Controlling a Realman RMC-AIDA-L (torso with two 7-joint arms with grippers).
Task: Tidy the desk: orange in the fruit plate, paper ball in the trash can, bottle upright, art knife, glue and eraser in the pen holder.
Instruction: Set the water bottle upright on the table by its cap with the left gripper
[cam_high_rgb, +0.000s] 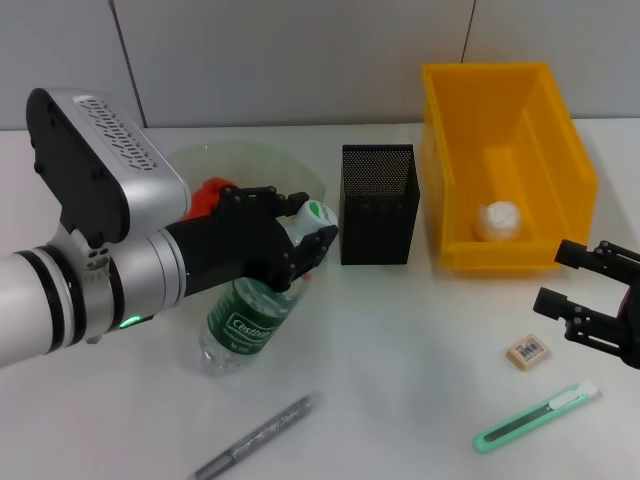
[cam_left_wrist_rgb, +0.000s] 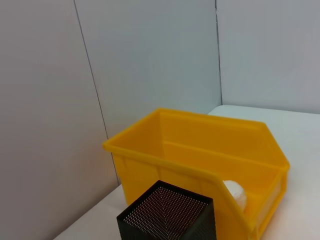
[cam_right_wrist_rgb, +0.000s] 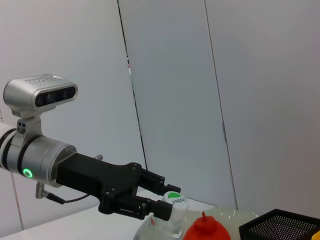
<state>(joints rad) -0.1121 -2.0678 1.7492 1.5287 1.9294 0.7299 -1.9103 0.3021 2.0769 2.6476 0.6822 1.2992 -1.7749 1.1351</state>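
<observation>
Nearest on the table (cam_high_rgb: 400, 340) lie a grey pen (cam_high_rgb: 255, 438), art knife (cam_high_rgb: 535, 417) and eraser (cam_high_rgb: 527, 351). The right tool (cam_high_rgb: 580, 285) waits spread apart beside them. The left tool (cam_high_rgb: 300, 240) is clamped on the bottle (cam_high_rgb: 250, 320), still tilted, before the fruit plate (cam_high_rgb: 250, 160). Beyond stand the pen holder (cam_high_rgb: 378, 203) and the trash can (cam_high_rgb: 505, 165), paper ball (cam_high_rgb: 498, 221) inside.

3 cams. Head cam sits high, looks fwd and down over the whole desk (cam_high_rgb: 400, 350), arms coming in from both sides. Left wrist cam rides low near the desk, faces the back wall, close on the yellow bin (cam_left_wrist_rgb: 200, 155) and mesh pen holder (cam_left_wrist_rgb: 167, 215); both also show in the head view. Right wrist cam sits low at the desk's right side, looks across towards the left arm, wall behind; it shares the left gripper (cam_right_wrist_rgb: 150, 197), bottle (cam_right_wrist_rgb: 167, 212) and a corner of the pen holder with the head view.
</observation>
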